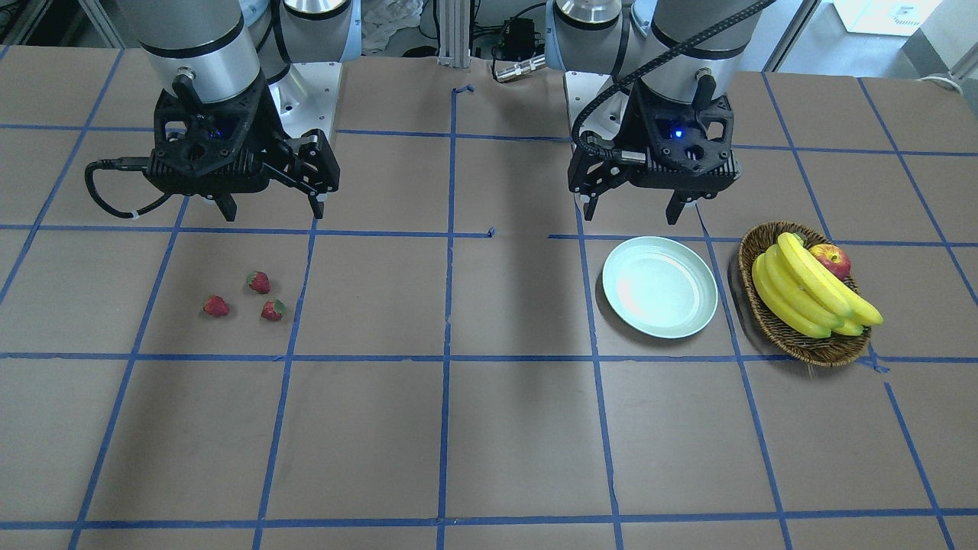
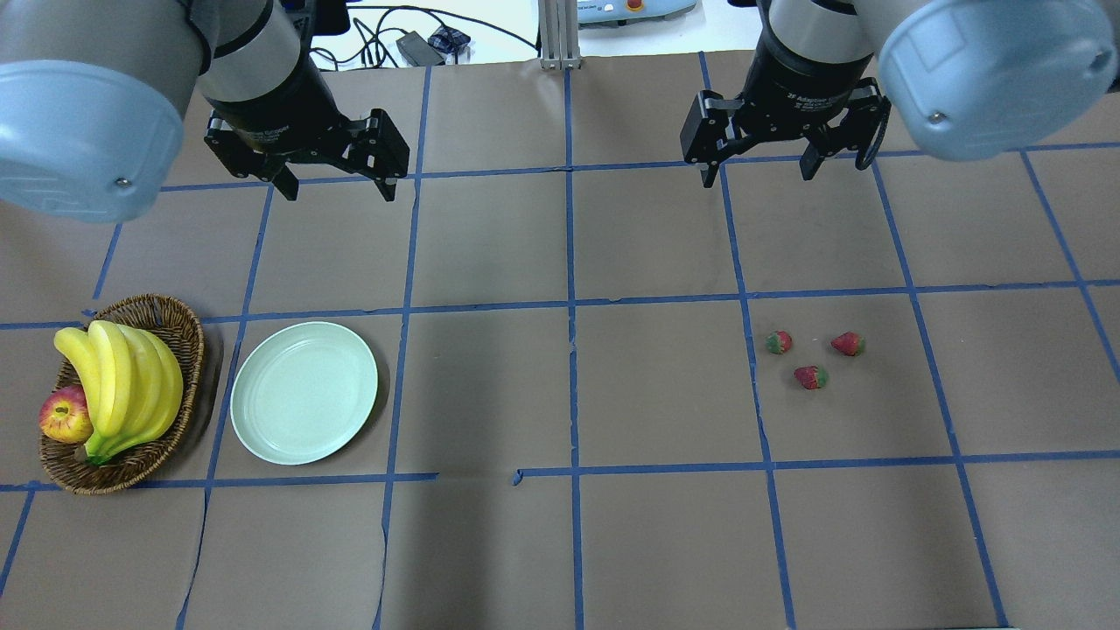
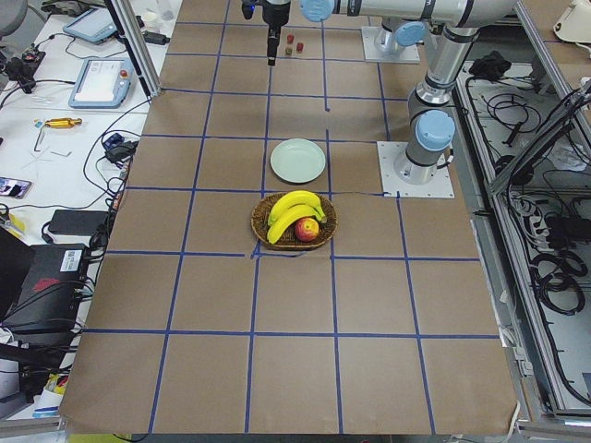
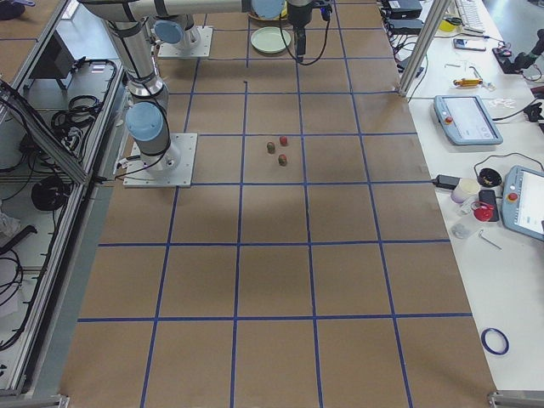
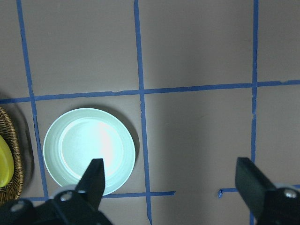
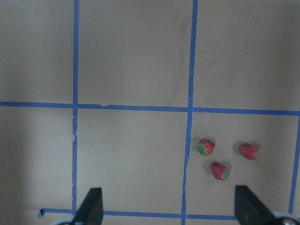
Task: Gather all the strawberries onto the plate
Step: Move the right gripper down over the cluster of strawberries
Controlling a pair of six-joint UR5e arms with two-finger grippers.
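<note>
a: counting what's in the plate (image 2: 304,392), i get nothing at all, just a bare glossy surface. so how far along would you call this?

b: at the very start, i'd say. all three strawberries (image 2: 811,377) lie on the brown counter (image 2: 490,394) in a loose triangle, near one another but not touching, on the half toward the counter's right end edge. the plate sits on the half toward the left end edge, well apart from them.

a: and the grippers?

b: neither has anything. the left gripper (image 2: 335,185) hangs above the counter between the plate and the robot-side edge, fingers spread wide with only air between them. the right gripper (image 2: 758,175) hangs likewise, fingers spread and empty, between the berries and the robot-side edge.

a: so three pick-ups and three drops are left.

b: that's my reading. every berry has yet to cross from one half of the counter to the other.

a: other containers?

b: a wicker basket (image 2: 122,479) just beside the plate, on its side toward the left end edge. it holds a bunch of bananas (image 2: 131,385) and one apple (image 2: 66,416) tucked against them. no strawberry in it that i can see.
</note>
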